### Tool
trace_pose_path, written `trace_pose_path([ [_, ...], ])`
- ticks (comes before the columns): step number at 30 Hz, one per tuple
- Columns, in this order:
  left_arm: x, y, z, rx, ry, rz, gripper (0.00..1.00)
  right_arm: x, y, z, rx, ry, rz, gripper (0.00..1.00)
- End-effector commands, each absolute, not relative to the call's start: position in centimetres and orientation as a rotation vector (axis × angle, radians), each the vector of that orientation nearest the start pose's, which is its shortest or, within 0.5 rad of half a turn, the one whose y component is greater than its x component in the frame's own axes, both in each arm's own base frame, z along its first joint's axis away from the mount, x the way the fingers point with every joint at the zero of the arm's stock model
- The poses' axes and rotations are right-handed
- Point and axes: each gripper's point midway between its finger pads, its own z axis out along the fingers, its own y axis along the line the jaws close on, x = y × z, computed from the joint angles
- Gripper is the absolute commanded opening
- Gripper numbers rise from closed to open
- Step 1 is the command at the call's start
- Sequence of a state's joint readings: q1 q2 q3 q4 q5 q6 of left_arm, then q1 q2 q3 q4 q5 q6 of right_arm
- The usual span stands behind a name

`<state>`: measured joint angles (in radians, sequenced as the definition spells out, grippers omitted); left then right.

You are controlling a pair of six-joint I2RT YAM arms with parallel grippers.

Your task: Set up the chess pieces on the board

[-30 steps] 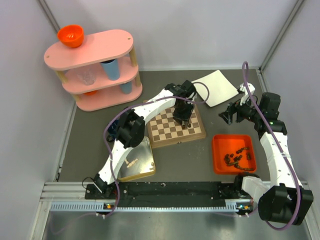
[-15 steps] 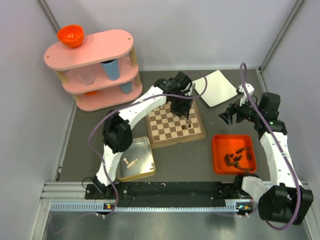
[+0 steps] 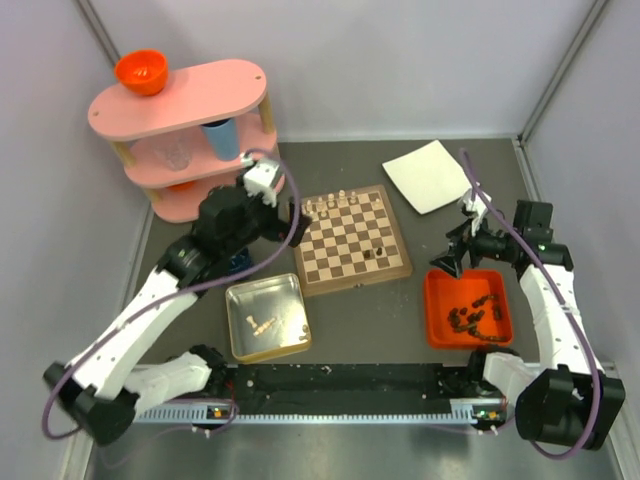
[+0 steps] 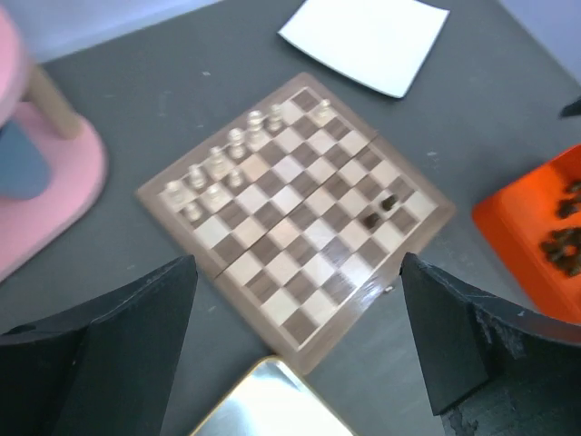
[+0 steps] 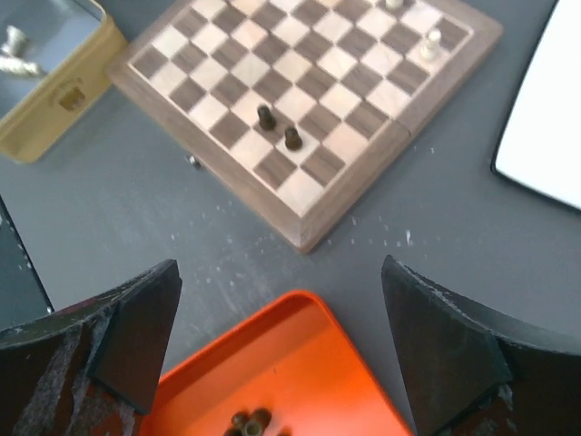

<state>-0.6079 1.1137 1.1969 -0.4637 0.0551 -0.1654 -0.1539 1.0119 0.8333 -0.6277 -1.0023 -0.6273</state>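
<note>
Lab: plain-walled enclosure [image 3: 400,60], aluminium rail [image 3: 340,412]

Pale walls [image 3: 400,60] surround a grey tabletop [image 3: 360,330] and pink shelf [image 3: 190,95].

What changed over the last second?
The left gripper pulled back off the board to the left, toward the pink shelf, its jaws now open and empty; two dark pieces stand where it worked. The right gripper dropped closer to the orange tray, jaws open. Board, tray, tin and white sheet did not move.
</note>
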Motion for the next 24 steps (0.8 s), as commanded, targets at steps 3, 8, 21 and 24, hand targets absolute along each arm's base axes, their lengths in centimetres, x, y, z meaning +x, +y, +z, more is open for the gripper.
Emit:
trace_pose_path([
  [3,27.3,-15.9,29.4,0.473,1.688,-0.305,0.99,23.2,5.3,16.9,-0.982,2.114,0.453,0.89],
  [8,26.3,-14.9,27.7,0.493,1.659,-0.274,0.99,20.1,2.1,12.0,-1.076,2.344,0.323,0.70],
  [21,26.1,-14.0,28.4,0.456,1.641,-0.251,0.99,17.1,3.4,7.2,-1.345,2.348,0.467,0.50],
  [24,26.0,-14.1,28.4,0.457,1.642,-0.254,0.99,17.6,3.4,6.8,-1.317,2.375,0.449,0.46],
])
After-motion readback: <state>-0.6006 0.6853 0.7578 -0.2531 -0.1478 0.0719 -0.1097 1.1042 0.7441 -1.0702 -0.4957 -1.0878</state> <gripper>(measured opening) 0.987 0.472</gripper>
